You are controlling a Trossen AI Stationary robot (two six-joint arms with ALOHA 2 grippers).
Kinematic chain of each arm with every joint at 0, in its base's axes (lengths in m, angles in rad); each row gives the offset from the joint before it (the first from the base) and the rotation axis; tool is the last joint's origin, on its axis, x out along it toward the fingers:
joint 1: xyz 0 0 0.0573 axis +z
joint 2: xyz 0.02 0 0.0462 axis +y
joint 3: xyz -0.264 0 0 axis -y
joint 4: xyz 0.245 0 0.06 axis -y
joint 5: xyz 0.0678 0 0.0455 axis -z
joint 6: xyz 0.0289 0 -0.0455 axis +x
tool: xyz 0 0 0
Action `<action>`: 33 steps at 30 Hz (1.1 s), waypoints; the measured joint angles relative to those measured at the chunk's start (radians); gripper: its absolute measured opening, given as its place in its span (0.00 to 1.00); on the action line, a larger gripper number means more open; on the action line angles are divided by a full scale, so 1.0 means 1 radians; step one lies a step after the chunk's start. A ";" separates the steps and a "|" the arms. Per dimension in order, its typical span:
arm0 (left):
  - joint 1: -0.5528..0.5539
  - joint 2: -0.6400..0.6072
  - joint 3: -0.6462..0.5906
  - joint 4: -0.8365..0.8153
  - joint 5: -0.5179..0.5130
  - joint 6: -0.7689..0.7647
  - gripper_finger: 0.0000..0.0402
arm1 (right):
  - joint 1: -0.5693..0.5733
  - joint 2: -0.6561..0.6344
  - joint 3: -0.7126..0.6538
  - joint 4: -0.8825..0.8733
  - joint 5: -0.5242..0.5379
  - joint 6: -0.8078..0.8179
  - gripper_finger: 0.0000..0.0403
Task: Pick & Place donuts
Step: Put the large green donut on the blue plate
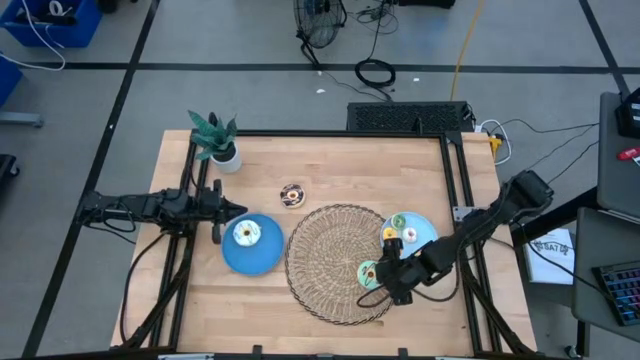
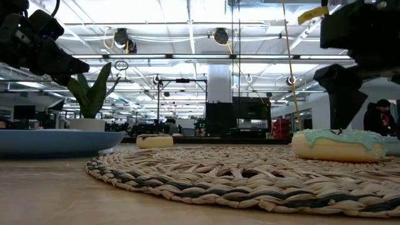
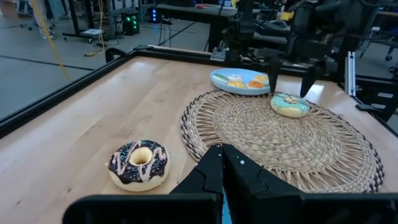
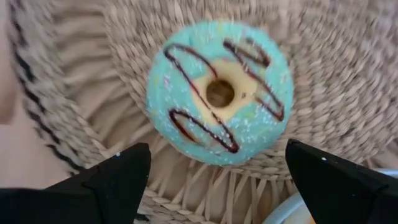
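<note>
1. I have the right gripper (image 4: 214, 177) hanging spread wide directly above the mint-green donut (image 4: 219, 92), one finger on each side and nothing held. My main worry is a skewed descent: if one fingertip lands on the icing instead of clearing the rim, I expect the ring to tip or skid across the woven mat (image 1: 335, 262).
2. The donut lies near the mat's right edge, just beside the right blue plate (image 1: 428, 226). A nudge outward could roll it off the wicker, or a finger could clip the plate rim and disturb the small yellow and orange donuts (image 3: 244, 81) lying on it.
3. The wicker is ridged, so I judge a fingertip could snag in the weave if I go too low.
4. The left gripper (image 3: 222, 163) waits closed and empty over the table by the left blue plate (image 1: 252, 257), which carries a white-iced donut (image 1: 246, 234). It is well apart, so I see no collision risk there.
5. The target itself: a round ring, mint-green icing flecked with pale sprinkles, dark chocolate drizzle looping over the top, tan dough showing round the hole. It lies flat, icing up.
6. A chocolate-iced donut (image 3: 138, 163) with pale drizzle lies on bare table just off the mat's far-left edge, not yet dealt with.
</note>
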 joint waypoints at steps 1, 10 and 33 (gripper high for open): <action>0.000 0.000 0.000 0.000 0.000 0.000 0.02 | 0.000 0.010 0.000 0.000 0.000 0.000 0.89; 0.000 0.000 0.000 0.012 0.000 0.000 0.02 | -0.003 0.051 0.000 0.053 0.004 -0.002 0.89; 0.000 0.000 0.000 0.016 0.000 0.000 0.02 | -0.047 0.068 -0.025 0.149 0.050 -0.047 0.72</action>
